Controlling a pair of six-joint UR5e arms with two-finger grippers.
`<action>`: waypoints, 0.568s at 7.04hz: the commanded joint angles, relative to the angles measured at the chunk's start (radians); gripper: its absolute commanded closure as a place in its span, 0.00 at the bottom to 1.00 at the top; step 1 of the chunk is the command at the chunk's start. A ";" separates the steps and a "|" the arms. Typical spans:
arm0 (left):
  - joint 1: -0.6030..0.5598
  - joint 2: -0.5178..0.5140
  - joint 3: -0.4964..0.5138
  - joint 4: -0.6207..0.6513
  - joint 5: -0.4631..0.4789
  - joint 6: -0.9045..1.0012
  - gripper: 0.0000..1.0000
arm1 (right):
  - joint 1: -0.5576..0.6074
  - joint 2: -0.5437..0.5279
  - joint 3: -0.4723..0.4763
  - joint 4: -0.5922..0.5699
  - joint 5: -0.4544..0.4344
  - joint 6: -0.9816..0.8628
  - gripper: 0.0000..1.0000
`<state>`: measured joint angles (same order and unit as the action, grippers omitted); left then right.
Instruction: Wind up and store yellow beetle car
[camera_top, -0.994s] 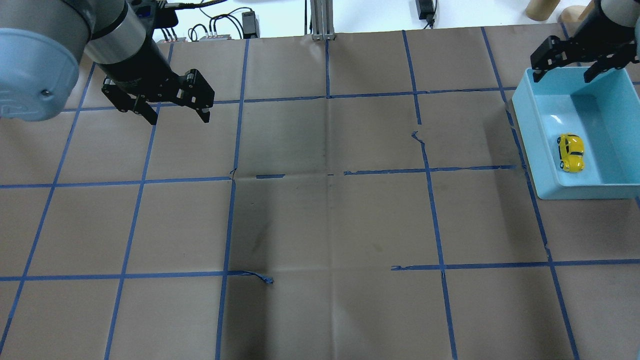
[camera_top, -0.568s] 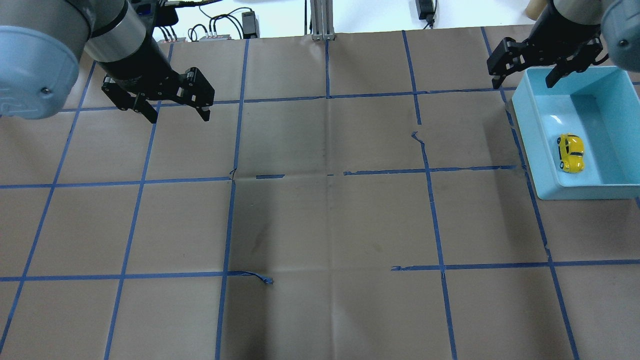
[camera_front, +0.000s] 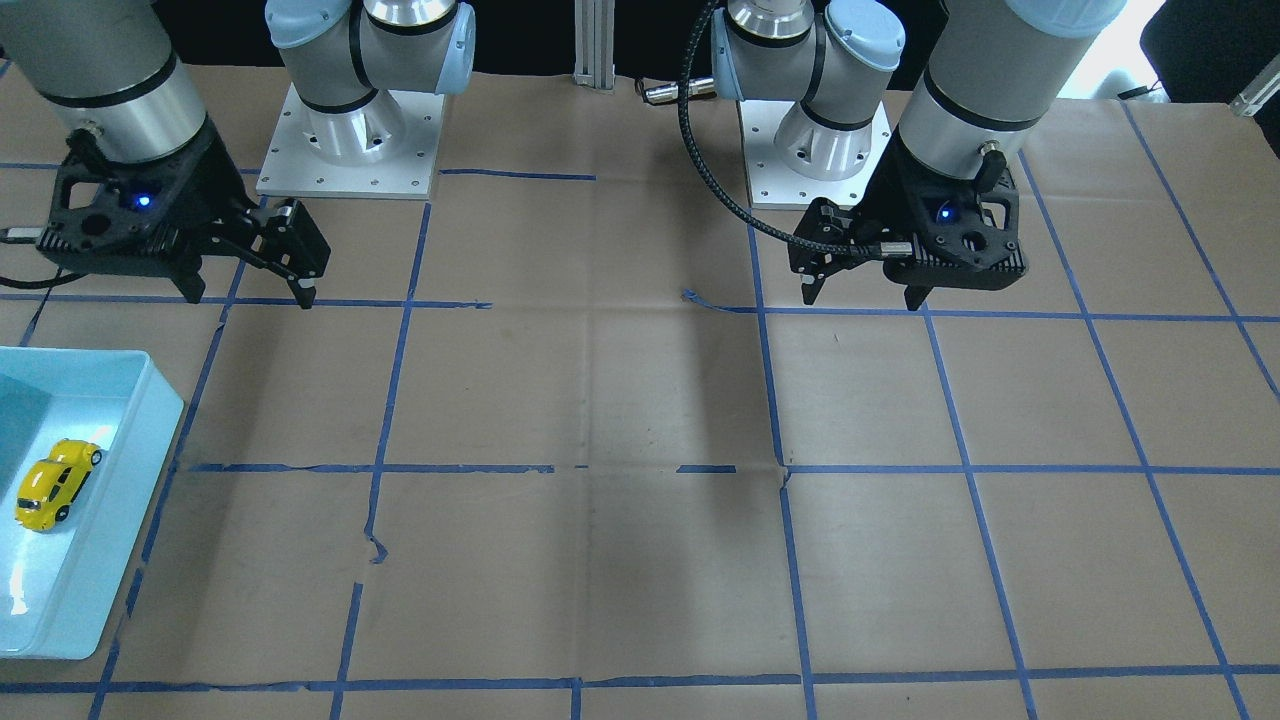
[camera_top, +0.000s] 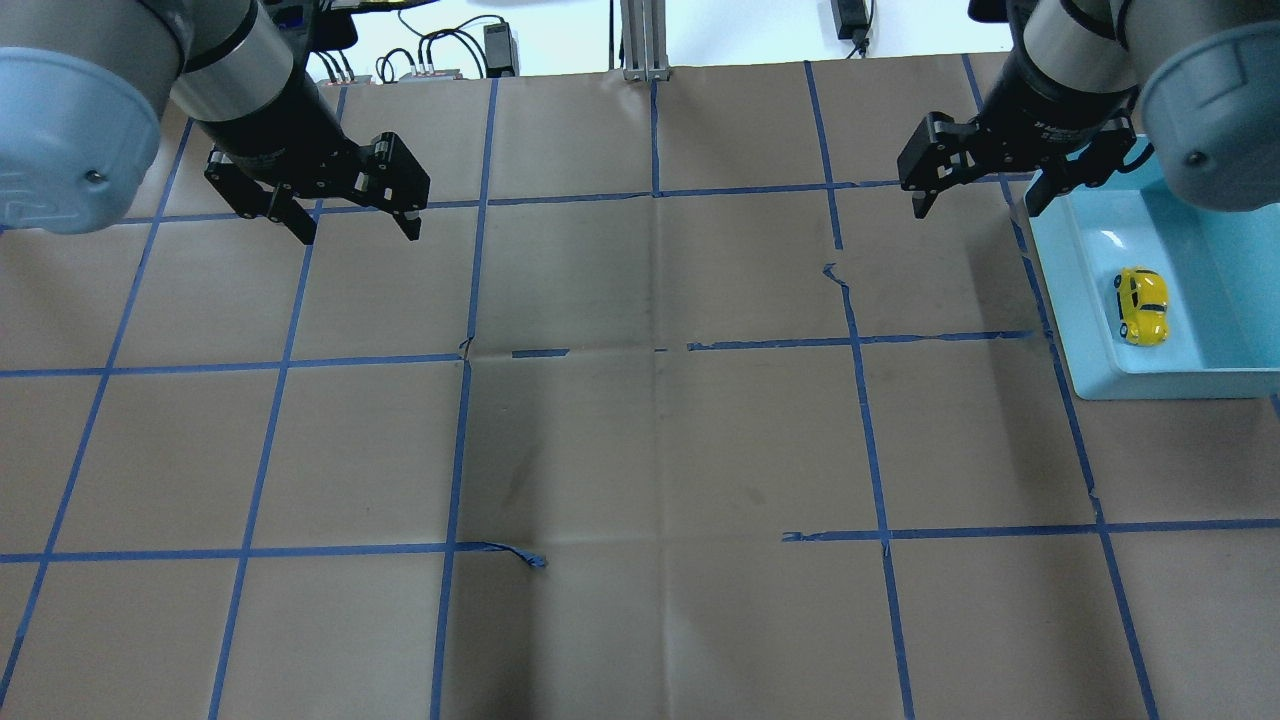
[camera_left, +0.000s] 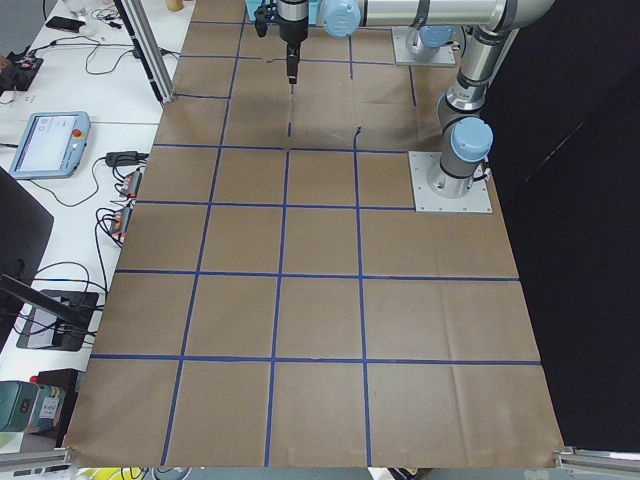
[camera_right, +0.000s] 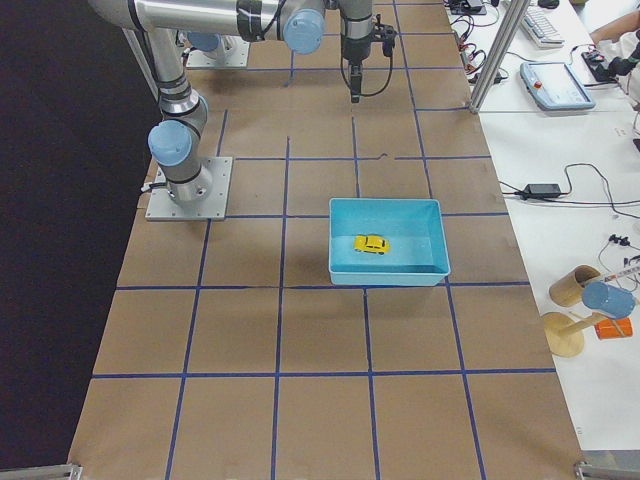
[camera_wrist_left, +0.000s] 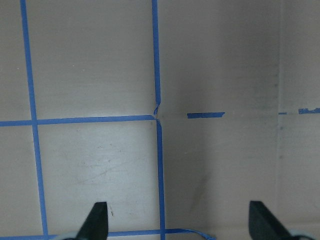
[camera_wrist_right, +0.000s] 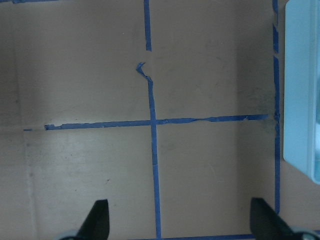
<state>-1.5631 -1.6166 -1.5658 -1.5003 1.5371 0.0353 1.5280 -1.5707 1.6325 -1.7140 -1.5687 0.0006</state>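
Car lies in the blue bin at table right, long axis near-to-far beside the bin's left wall; right gripper, jaws spread and empty, hangs just left of the bin's far corner, far closer than the spread left gripper.

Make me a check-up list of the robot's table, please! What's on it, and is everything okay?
Surface: brown paper table cover with a blue tape grid, tape torn in spots.
Job's things: small glossy yellow beetle toy car sitting inside the light-blue plastic tub, touched by nothing.
Clutter: one loose curl of blue tape.
Grippers: left gripper jaws open, empty; right gripper jaws open, empty, near the tub's corner.
Cables: black braided cable on the left arm; loose cords beyond the table's far edge.
Surroundings: control tablet on a white side bench.
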 joint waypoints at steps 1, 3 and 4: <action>0.000 0.000 0.000 0.000 0.000 0.000 0.01 | 0.035 -0.011 0.018 -0.001 -0.005 0.035 0.00; 0.000 -0.006 0.007 0.005 0.000 0.000 0.01 | 0.035 -0.009 0.018 -0.003 0.004 0.033 0.00; 0.000 -0.005 0.007 0.009 0.000 0.000 0.01 | 0.037 -0.006 0.018 -0.006 0.002 0.033 0.00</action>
<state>-1.5631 -1.6206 -1.5602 -1.4960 1.5370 0.0353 1.5631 -1.5798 1.6500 -1.7167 -1.5673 0.0335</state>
